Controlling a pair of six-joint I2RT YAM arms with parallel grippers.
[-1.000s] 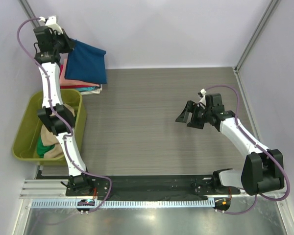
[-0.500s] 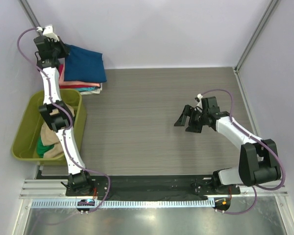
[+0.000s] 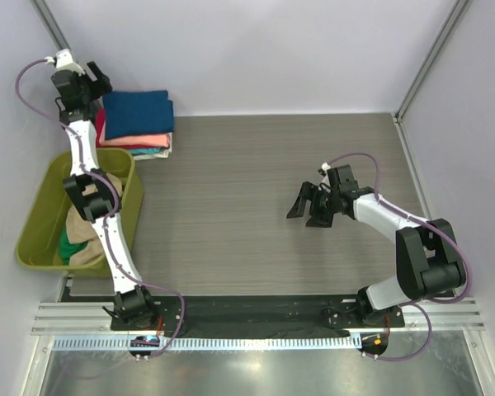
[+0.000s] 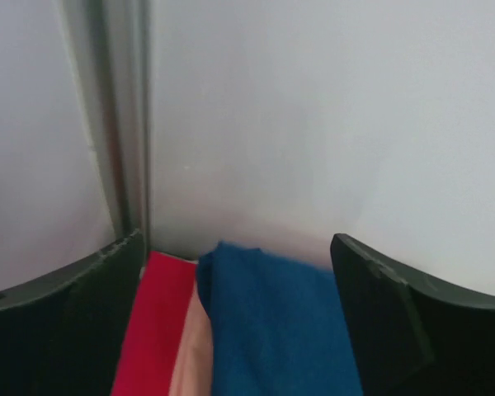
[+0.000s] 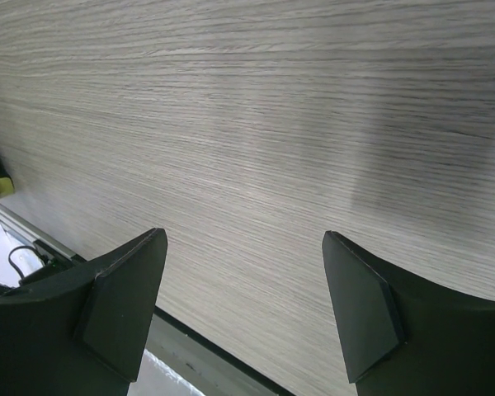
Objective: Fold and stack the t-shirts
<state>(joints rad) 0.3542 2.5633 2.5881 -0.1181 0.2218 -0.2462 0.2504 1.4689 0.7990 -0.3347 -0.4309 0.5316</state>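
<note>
A stack of folded t-shirts sits in the back left corner: a navy blue one (image 3: pixel 137 109) on top, then salmon-pink (image 3: pixel 140 139), with red (image 3: pixel 102 128) and teal (image 3: pixel 148 152) edges showing. My left gripper (image 3: pixel 96 81) hovers just left of the stack, open and empty. The left wrist view shows the navy shirt (image 4: pixel 272 330), the pink (image 4: pixel 190 363) and the red (image 4: pixel 153 330) between the spread fingers of that gripper (image 4: pixel 239 264). My right gripper (image 3: pixel 304 210) hangs open over bare table right of centre, empty (image 5: pixel 243 272).
An olive-green tub (image 3: pixel 33 223) stands at the left edge, holding a tan shirt (image 3: pixel 87 227) and a green one (image 3: pixel 70 246). Walls close in behind and left of the stack. The table's near edge and metal rail (image 5: pixel 33 239) show in the right wrist view.
My left gripper opened and let go of the navy shirt, which now lies flat on the stack, and the gripper drew back left. The right gripper drifted slightly left.
</note>
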